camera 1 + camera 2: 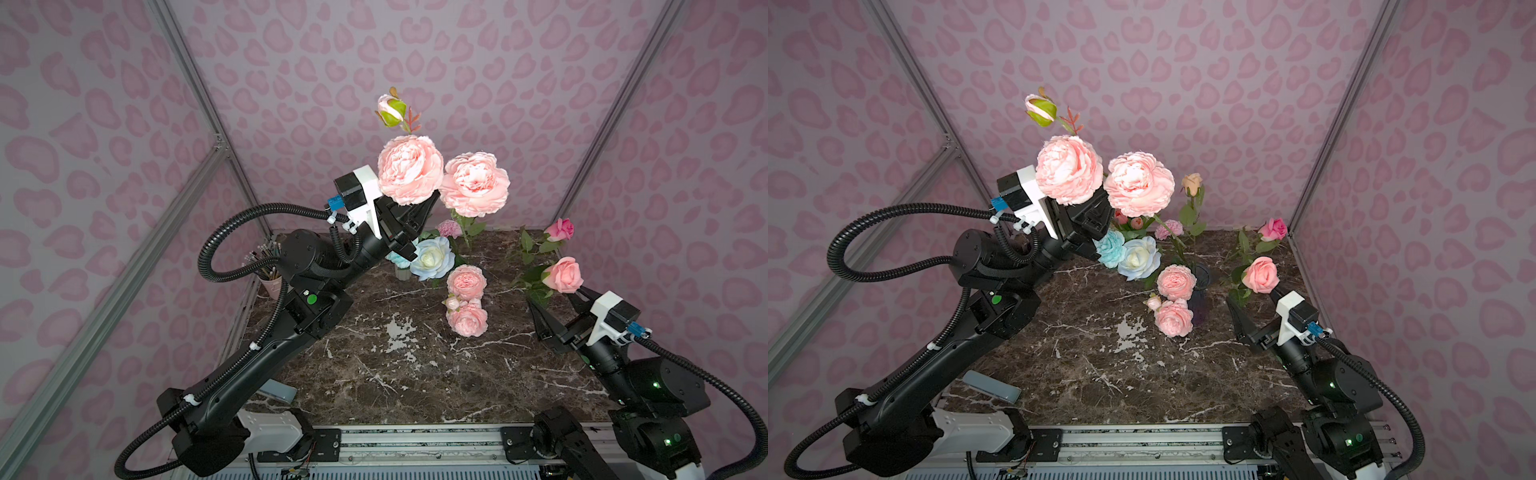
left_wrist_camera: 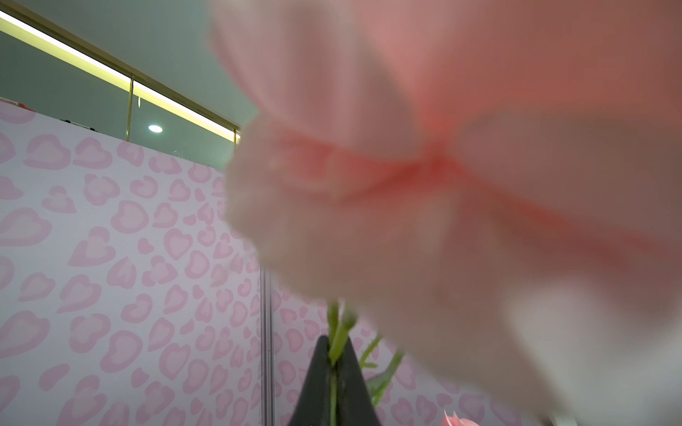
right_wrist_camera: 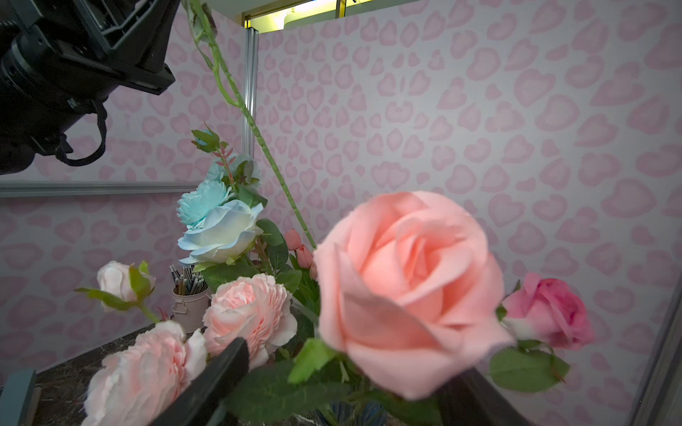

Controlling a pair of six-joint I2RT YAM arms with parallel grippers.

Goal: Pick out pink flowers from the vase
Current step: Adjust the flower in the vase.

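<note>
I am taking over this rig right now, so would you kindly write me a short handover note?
Left tool: shut on the stem of the large pink peony spray, held high; the stem's lower end runs toward the vase, not clearly free.
Right tool: open, jaws either side of the salmon-pink rose at the table's right side, not gripping.
Magenta rose: behind it, at the table's far right corner.
Done: possibly those two roses; their stem ends are hidden.
Left: finish the spray, then the smaller pink peonies by the vase and the pink tulips.
Leave the blue peony, white rose, peach rose.
</note>
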